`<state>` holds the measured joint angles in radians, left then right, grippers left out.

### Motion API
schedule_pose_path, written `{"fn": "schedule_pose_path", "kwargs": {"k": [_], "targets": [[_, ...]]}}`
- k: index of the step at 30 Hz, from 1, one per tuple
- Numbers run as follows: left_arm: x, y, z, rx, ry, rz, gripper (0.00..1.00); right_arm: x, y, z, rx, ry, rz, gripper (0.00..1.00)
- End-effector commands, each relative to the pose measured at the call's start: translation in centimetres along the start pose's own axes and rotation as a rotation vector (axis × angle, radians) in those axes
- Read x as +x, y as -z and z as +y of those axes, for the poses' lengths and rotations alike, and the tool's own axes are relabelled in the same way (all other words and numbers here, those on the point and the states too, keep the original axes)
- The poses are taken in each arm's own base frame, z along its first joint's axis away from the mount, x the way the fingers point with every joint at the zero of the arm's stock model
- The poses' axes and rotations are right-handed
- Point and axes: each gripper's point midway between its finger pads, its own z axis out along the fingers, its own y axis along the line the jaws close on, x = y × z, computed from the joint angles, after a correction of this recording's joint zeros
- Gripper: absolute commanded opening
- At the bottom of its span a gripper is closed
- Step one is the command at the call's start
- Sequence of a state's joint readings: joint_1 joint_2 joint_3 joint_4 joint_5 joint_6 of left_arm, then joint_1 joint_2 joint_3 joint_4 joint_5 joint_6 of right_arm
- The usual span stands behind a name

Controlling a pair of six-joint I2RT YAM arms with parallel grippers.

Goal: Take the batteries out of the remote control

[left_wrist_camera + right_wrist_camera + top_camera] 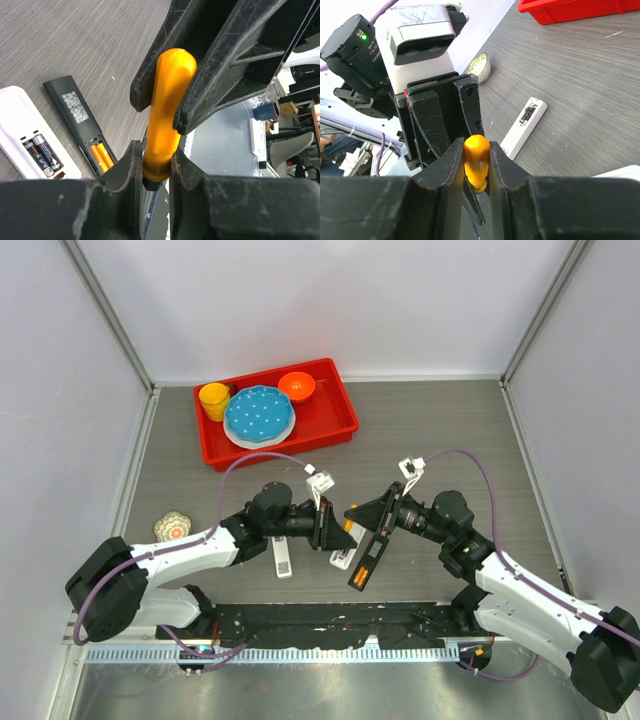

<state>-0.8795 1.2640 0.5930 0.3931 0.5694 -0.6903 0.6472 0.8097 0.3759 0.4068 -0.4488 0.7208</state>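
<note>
An orange-handled screwdriver (167, 100) hangs between the two grippers above the table. My left gripper (152, 157) is shut on the base of its handle. My right gripper (476, 147) is shut on the rounded top of the handle (476, 157). Below lies a black remote (75, 107) with its back open and two orange batteries (102, 156) in the bay. Beside it a white remote (20, 125) lies open with two dark batteries (42, 149) inside. In the top view both grippers (340, 530) (365, 522) meet over these remotes (366, 562).
A slim white remote (283, 558) lies left of them, also in the right wrist view (522, 127). A red tray (340, 430) at the back holds a yellow cup (214, 400), blue plate (258, 415) and orange bowl (297, 386). A patterned round object (172, 527) sits at left.
</note>
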Motion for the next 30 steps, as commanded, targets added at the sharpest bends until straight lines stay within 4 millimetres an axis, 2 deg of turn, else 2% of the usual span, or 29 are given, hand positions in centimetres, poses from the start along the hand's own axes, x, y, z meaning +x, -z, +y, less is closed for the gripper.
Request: {"fn": "schedule_pose_path", "kwargs": {"k": [1,3,4,6,7,10,13,17,22,26,30], "targets": [[-3.1,0.2,-2.8,0.084,-0.067,-0.074,0.00,-2.6,0.1,0.2,0.063,0.012,-0.086,0.13],[-3.3,0.6,-2.9,0.072,-0.082,-0.090,0.00,-2.8,0.2,-0.3,0.097,-0.003,-0.097,0.23],[-3.2,0.7,-2.9,0.066,-0.083,-0.087,0.00,-3.0,0.2,0.0,0.083,-0.009,-0.106,0.37],[-3.4,1.1,-3.1,0.063,-0.089,-0.091,0.00,-3.1,0.2,0.7,0.053,-0.016,-0.110,0.48],[-3.3,1.2,-3.2,0.065,-0.090,-0.089,0.00,-3.5,0.2,1.3,0.026,-0.010,-0.124,0.60],[-3.2,1.5,-4.1,0.101,-0.104,-0.082,0.00,-3.7,0.4,3.0,-0.064,0.012,-0.133,0.76],[-3.0,1.9,-5.2,0.150,-0.122,-0.061,0.00,-3.8,0.6,4.9,-0.164,0.039,-0.131,0.82],[-2.8,2.5,-7.0,0.239,-0.155,-0.041,0.00,-3.5,1.4,7.7,-0.319,0.074,-0.108,0.81],[-2.8,3.2,-8.6,0.302,-0.182,-0.018,0.00,-3.2,2.2,10.4,-0.458,0.089,-0.054,0.73],[-3.5,4.0,-9.8,0.317,-0.220,-0.035,0.00,-3.2,2.6,11.3,-0.497,0.094,-0.044,0.70],[-3.6,4.5,-10.6,0.338,-0.234,-0.029,0.00,-3.5,2.8,11.6,-0.503,0.097,-0.051,0.54]]}}
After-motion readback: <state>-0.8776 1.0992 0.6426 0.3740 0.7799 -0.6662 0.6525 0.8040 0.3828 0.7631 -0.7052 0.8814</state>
